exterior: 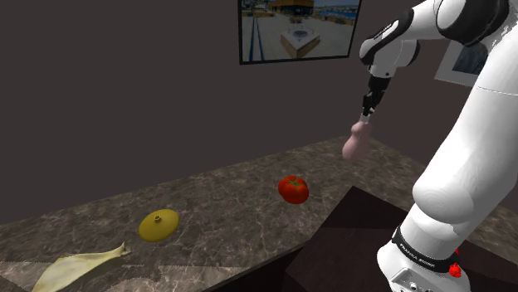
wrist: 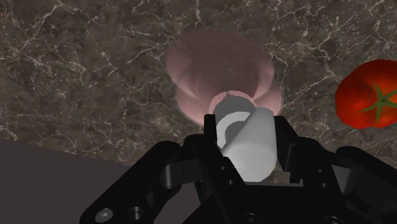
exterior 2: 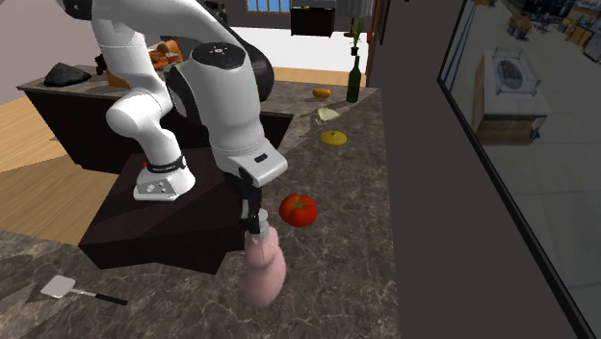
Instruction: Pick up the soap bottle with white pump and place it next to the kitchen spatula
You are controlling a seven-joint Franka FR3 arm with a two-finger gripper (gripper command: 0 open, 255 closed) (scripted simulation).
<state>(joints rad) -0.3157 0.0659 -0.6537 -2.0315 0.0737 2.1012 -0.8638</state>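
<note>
One spatula (exterior 2: 60, 285) lies at the second exterior view's far left, on the marbled worktop (exterior 2: 376, 270) beside the robot's dark stand (exterior 2: 164, 226). Right of it and well apart, the pink soap bottle (exterior 2: 264, 270) hangs from the black fingers (wrist: 289, 146), which are clamped on its white pump (wrist: 245, 143); the body looks clear of the worktop. A tomato (exterior 2: 298, 208) sits near it, further right. The pick-up appears done and the carry is in hand. Next, the bottle needs swinging past the stand's corner toward the spatula, then lowering upright beside it.
</note>
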